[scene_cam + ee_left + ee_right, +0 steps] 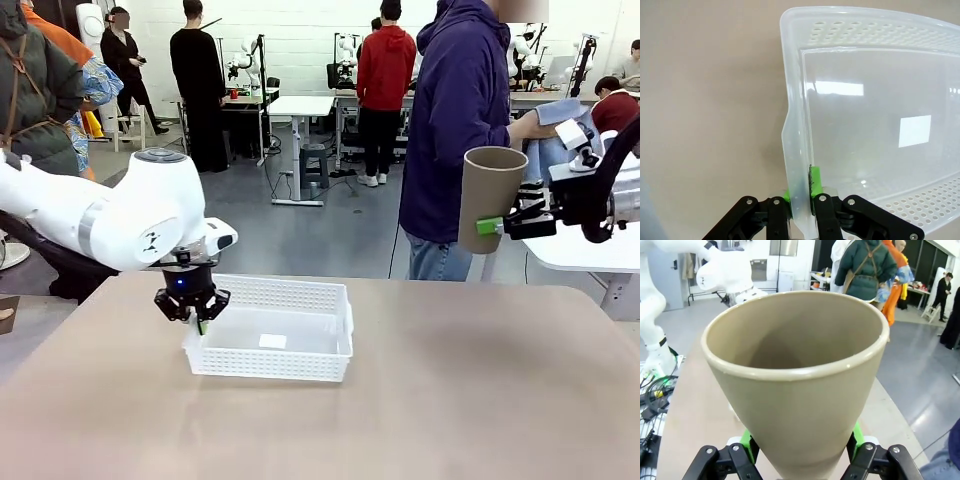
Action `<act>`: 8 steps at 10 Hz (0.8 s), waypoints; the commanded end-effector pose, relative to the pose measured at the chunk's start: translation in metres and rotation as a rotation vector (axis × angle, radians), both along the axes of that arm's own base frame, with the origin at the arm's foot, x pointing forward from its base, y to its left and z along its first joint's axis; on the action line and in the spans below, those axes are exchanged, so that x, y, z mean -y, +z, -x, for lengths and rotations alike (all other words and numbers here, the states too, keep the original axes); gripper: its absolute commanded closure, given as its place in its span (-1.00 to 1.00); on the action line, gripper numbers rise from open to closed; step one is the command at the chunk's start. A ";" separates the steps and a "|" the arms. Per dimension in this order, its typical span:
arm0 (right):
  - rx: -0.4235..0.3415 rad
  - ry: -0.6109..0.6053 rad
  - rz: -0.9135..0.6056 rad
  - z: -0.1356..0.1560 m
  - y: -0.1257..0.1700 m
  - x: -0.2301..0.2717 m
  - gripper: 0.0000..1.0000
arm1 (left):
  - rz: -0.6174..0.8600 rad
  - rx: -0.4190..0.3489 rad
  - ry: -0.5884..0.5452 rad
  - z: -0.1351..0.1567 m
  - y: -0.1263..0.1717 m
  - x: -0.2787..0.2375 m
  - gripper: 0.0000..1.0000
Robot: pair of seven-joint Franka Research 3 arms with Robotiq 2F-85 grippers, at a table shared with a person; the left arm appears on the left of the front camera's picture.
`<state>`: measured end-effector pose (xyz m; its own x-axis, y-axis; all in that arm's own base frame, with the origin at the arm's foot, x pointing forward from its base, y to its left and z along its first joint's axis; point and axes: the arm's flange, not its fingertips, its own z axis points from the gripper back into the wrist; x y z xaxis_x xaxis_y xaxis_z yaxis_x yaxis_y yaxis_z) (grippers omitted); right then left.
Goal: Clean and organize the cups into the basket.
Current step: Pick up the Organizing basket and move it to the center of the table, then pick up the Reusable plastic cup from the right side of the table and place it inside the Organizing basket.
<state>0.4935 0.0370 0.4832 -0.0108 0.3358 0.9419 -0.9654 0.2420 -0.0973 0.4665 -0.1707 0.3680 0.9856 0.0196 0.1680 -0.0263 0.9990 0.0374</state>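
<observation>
Currently left gripper (pixel 197 318) clamps the basket (pixel 300 292) by its left wall; right gripper (pixel 492 226) grips a tan cup (pixel 490 190) upright, well right of the basket.

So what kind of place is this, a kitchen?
Probably a robot lab, not a kitchen: work tables with people standing about, and here a robot's right gripper holds a tan cup.

Behind my beige bench (pixel 450 400) lies a grey floor (pixel 300 235); white tables (pixel 300 104) stand near the white wall (pixel 290 30).
</observation>
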 end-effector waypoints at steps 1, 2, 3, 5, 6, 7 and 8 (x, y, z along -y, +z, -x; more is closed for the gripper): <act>-0.002 -0.058 -0.036 -0.003 0.011 0.002 0.70 | 0.018 -0.051 -0.015 -0.003 0.006 0.020 1.00; -0.004 -0.066 -0.051 -0.004 0.014 0.004 0.70 | 0.018 -0.056 -0.016 -0.002 0.004 0.029 1.00; -0.003 -0.074 -0.056 -0.005 0.017 0.006 0.70 | 0.018 -0.066 -0.016 -0.003 -0.001 0.038 1.00; -0.006 -0.079 -0.063 -0.007 0.019 0.006 0.70 | 0.011 -0.077 0.019 -0.006 -0.008 0.048 1.00; -0.013 -0.077 -0.061 -0.007 0.018 0.007 0.70 | 0.020 -0.066 0.044 -0.007 -0.007 0.045 1.00; -0.030 -0.063 -0.046 -0.005 0.013 0.010 0.70 | 0.040 -0.061 0.056 -0.007 -0.006 0.037 1.00; 0.000 -0.047 -0.038 -0.004 0.013 0.009 0.70 | 0.014 -0.069 -0.012 -0.002 -0.010 0.039 1.00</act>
